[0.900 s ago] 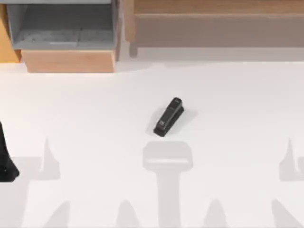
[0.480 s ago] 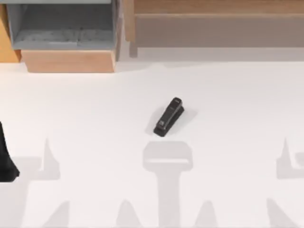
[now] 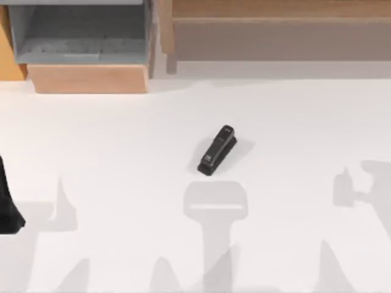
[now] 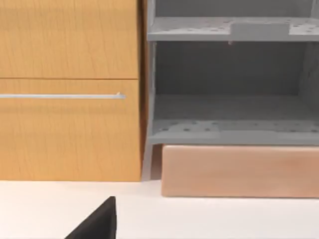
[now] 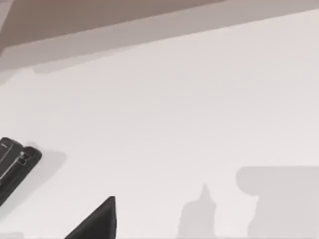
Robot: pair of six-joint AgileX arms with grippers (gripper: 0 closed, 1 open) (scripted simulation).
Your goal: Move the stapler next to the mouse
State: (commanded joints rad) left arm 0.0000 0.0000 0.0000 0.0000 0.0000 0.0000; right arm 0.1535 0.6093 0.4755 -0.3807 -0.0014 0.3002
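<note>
The stapler (image 3: 217, 151) is slim and black with a small pale label, and lies at an angle near the middle of the white table (image 3: 122, 152). In the right wrist view the stapler (image 5: 14, 167) shows at the picture's edge, apart from a black part of my right gripper (image 5: 97, 223). My left arm (image 3: 6, 204) stays parked at the table's left edge, far from the stapler. A black part of my left gripper (image 4: 97, 224) faces the cabinet. The mouse is out of view.
A wooden cabinet with grey shelves (image 3: 79, 36) and a pale wooden base (image 3: 88, 78) stands at the back left. A long wooden unit (image 3: 275, 30) runs along the back right. The left wrist view shows a cabinet door with a metal handle (image 4: 65, 96).
The shadow at the table's right side has shifted inward and farther back, so my right arm is moving. The stapler and my left arm have stayed put.
</note>
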